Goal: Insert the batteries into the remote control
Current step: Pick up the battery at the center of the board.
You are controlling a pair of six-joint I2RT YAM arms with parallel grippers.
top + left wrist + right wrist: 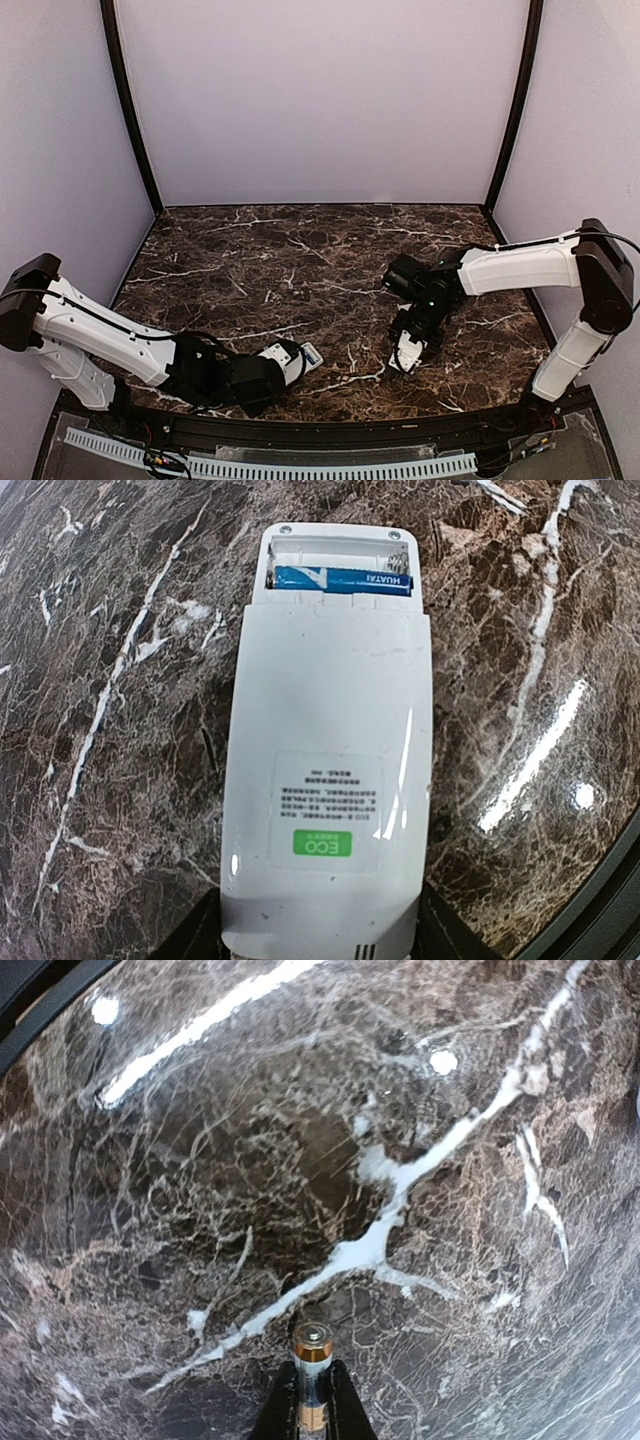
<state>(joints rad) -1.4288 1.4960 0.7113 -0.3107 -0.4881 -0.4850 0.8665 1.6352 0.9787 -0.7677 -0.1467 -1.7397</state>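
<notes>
The white remote control (325, 770) lies back up on the marble table, its battery compartment open at the far end. One blue battery (343, 579) lies in the nearer slot; the slot beyond it is empty. My left gripper (322, 942) is shut on the remote's near end, one black finger on each side. In the top view the remote (302, 355) sticks out of the left gripper (285, 362) at the near centre-left. My right gripper (313, 1405) is shut on a second battery (312, 1355), its metal tip pointing past the fingertips, just above the table. It is to the right of the remote (404, 352).
The dark marble table (300, 260) has a raised black rim along its near edge (330, 425). Pale walls close in the back and both sides. The right arm's white link (520, 265) reaches in from the right.
</notes>
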